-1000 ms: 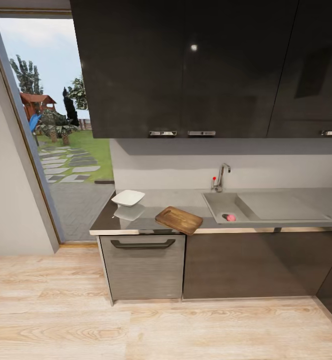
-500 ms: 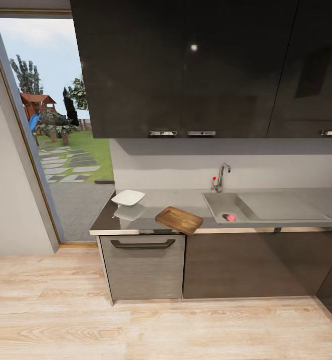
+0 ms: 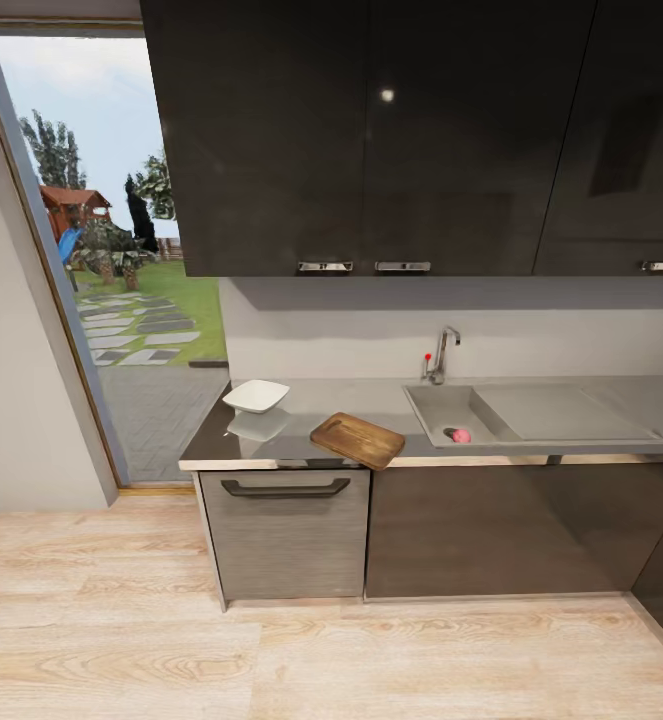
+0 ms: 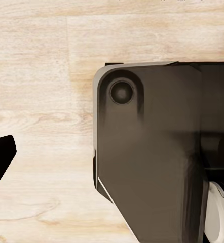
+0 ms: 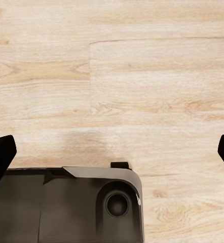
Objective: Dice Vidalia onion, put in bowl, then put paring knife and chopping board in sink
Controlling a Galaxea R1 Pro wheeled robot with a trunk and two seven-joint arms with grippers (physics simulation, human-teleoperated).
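Leftmost, tall glass door (image 3: 121, 290) opening onto a garden. Next, shallow white squarish bowl (image 3: 256, 396) on the far left end of the long glossy grey countertop (image 3: 371, 405), nothing visible inside. Just right and nearer, dark brown wood-grain chopping board (image 3: 357, 440) lying flat at the front edge, long axis running from far left to near right, oval handle slot toward the far-left end, near-right corner slightly over the metallic edge. Nothing visible on top of it. Further right, rectangular grey steel sink (image 3: 531, 415) with chrome angular tap (image 3: 441, 355) behind its basin and a flat drainboard stretching right. Inside the basin, by the near wall, small pinkish round Vidalia onion (image 3: 460, 435). Above, glossy dark-grey wall cabinets (image 3: 411, 140); below, grey drawer front (image 3: 286, 535) with a dark bar handle.

Down at the arms, light wood floor (image 4: 41, 76) under both wrist cameras, with dark parts of the robot's base beside it. Left gripper (image 4: 0, 159): one dark fingertip at the frame edge, spread impossible to judge. Right gripper (image 5: 112, 152): two dark fingertips (image 5: 1, 152) at opposite edges, jaws wide apart, holding nothing.
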